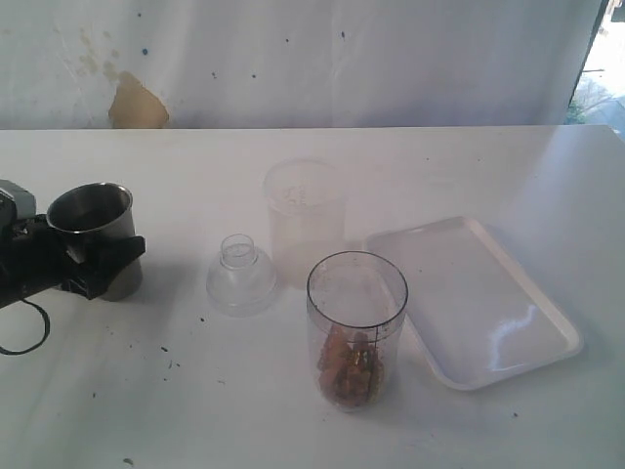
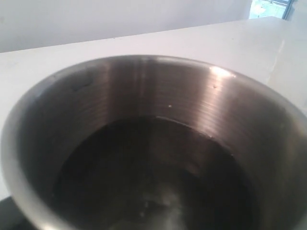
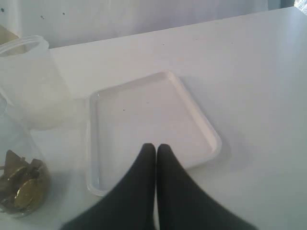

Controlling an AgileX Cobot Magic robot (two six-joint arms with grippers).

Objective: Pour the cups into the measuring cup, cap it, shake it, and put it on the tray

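The measuring cup [image 1: 356, 332] stands closest, upright on the tabletop [image 1: 244, 420]. Its long axis is vertical and its open mouth faces up. A small heap of brown and golden pieces lies at its bottom, so at least part of the pouring looks done. It is uncapped: the clear domed cap [image 1: 240, 277] sits just beside it toward the left, neck up. Capping, shaking and setting down are not yet done.

Behind the two stands the frosted cup [image 1: 305, 223], upright, close to both. To the right, just beside the measuring cup, the white tray [image 1: 488, 293] lies flat with nothing on it.

Well apart on the far left, the left tool [image 1: 103, 256] clasps the steel tumbler [image 1: 93, 230] around its wall, mouth up. I cannot tell whether it rests on the tabletop. The wrist view shows a dark inside with no pieces, but it seems still to hold liquid. The wooden cup is not in view.

The right tool [image 3: 156, 149] hovers short of the tray, its fingers pressed together, holding nothing.
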